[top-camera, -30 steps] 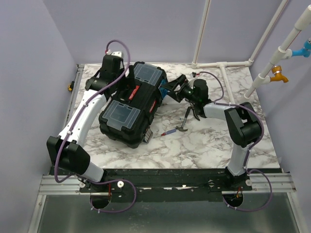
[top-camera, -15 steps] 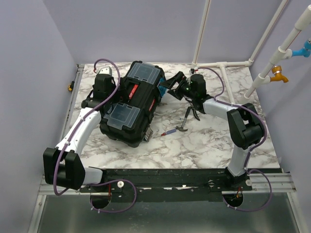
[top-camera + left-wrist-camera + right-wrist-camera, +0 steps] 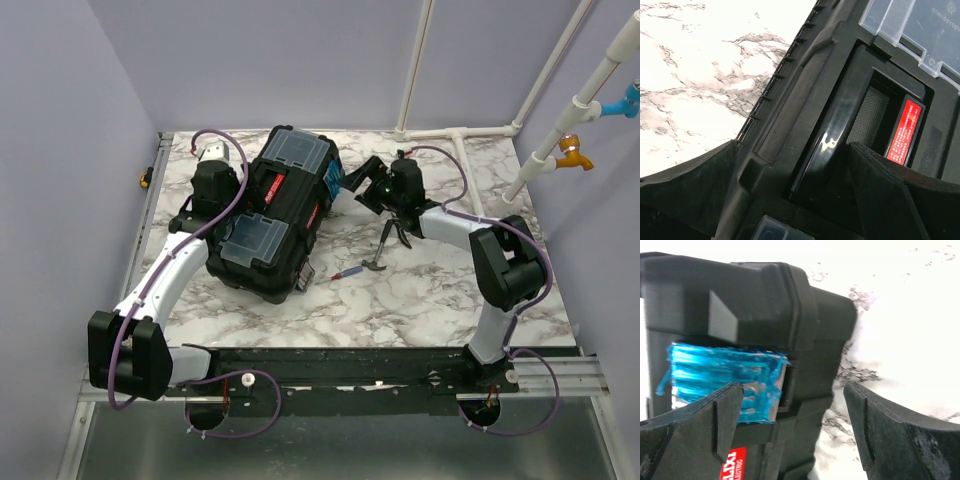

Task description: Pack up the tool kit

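Note:
The black toolbox [image 3: 268,218] lies closed on the marble table, with two grey translucent lid compartments [image 3: 248,232] and a black lid handle [image 3: 275,186]. My left gripper [image 3: 222,196] is open at the box's left side. In the left wrist view its fingers [image 3: 890,195] spread over the lid, either side of a glossy black bar [image 3: 830,140], beside a red label [image 3: 905,131]. My right gripper [image 3: 362,192] is open at the box's right end. In the right wrist view it [image 3: 795,425] faces the blue-wrapped patch on the box's end, its left finger [image 3: 695,432] just in front of it.
A hammer [image 3: 388,236] and a small screwdriver [image 3: 350,271] with a red and blue handle lie on the table right of the box. White pipes [image 3: 460,135] run along the back right. A wall edge with a yellow fitting [image 3: 146,180] borders the left.
My left wrist has come from the box's far left corner toward me, down along its left side. The box has turned slightly. My right gripper has drawn back a little from the blue-wrapped patch.

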Controlling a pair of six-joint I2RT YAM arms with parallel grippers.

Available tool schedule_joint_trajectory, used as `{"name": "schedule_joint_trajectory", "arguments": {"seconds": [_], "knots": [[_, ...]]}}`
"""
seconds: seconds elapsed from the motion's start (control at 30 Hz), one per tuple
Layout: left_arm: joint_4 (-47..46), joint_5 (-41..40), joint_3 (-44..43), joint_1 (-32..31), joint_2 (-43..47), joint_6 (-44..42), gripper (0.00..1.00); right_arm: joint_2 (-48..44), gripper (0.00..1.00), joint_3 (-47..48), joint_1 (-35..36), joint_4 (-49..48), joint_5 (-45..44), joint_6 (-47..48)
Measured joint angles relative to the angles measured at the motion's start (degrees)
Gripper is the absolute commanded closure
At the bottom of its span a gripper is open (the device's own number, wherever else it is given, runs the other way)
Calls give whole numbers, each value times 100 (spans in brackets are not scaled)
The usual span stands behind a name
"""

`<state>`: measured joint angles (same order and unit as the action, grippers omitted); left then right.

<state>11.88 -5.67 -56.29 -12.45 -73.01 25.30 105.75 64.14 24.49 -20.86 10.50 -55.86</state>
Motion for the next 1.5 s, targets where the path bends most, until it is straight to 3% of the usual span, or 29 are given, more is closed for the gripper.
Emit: {"name": "schedule_joint_trajectory", "arguments": {"seconds": [0.33,0.6,0.73,1.17,1.5], "knots": [[-94,-59,61,-44,37,-39,10,-271,1,-929,0,-557,-164,-26],[-219,-52,125,-44,37,-44,11,-260,0,-988,0,-1971,426,-387],[-352,-33,227,-44,85,-26,11,-205,0,-868,0,-2138,551,-485],[-1375,114,1095,-74,654,46,13,249,4,522,168,-356,179,-452],[-2015,26,1574,-223,920,-22,13,396,10,553,184,321,-212,-402]]}}
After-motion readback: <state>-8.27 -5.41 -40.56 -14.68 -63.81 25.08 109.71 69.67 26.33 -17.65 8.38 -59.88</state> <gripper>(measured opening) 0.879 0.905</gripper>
